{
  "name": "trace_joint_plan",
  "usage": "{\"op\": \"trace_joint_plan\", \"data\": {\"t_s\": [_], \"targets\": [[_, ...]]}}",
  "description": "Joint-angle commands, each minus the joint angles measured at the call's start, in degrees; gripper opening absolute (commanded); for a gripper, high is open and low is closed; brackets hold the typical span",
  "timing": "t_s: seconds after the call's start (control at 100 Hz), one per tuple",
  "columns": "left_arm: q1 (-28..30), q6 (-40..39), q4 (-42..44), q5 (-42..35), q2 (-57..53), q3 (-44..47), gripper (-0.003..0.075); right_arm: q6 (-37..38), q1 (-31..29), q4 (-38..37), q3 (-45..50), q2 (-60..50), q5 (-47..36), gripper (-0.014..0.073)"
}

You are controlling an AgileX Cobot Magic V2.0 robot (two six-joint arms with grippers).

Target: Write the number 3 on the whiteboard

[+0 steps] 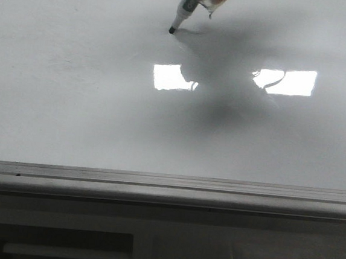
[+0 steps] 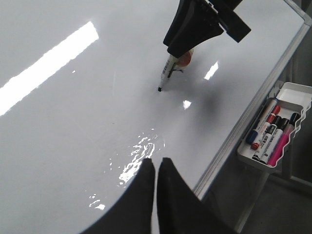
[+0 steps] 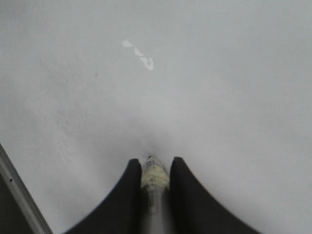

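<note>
The whiteboard [image 1: 72, 108] is a glossy pale board with bright rectangular glare; it also shows in the left wrist view [image 2: 73, 126] and the right wrist view [image 3: 219, 87]. My right gripper [image 3: 154, 163] is shut on a marker [image 1: 184, 12], whose black tip touches or nearly touches the board at the far middle [image 2: 165, 75]. No stroke of the number 3 shows on the board. My left gripper [image 2: 156, 162] is shut and empty, held over the board near its framed edge.
The board's grey metal frame [image 1: 168, 186] runs along the near edge. A white tray [image 2: 297, 100] with several markers hangs beside the frame [image 2: 253, 112] in the left wrist view. Glare patches [image 1: 168, 76] lie mid-board.
</note>
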Motion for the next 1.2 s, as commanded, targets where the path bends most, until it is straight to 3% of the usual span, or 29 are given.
{"op": "trace_joint_plan", "data": {"t_s": [0.0,0.23,0.43,0.69,0.92,1.19], "targets": [[0.1,-1.3,-0.9,-4.9,0.5,-1.1,-0.0021,-0.3,-2.4,-2.2,-1.8,-0.2,-5.0,-0.0061],[0.1,-1.3,-0.9,-4.7,0.5,-1.0,-0.0021,-0.3,-6.0,-2.6,-1.8,-0.9,1.6,-0.0058],[0.1,-1.3,-0.9,-4.7,0.5,-0.6,-0.0021,0.2,-5.5,-2.7,-1.3,-2.3,6.1,-0.0058],[0.1,-1.4,-0.9,-4.7,0.5,-0.6,-0.0021,0.2,0.4,0.5,4.3,0.6,-0.8,-0.0058],[0.1,-1.4,-0.9,-4.7,0.5,-0.6,-0.0021,2.2,-0.9,0.5,4.3,2.3,-2.8,-0.0058],[0.1,-1.4,-0.9,-6.3,0.5,-0.6,-0.0021,2.5,-5.1,-0.1,4.6,-2.6,6.4,-0.0057]]}}
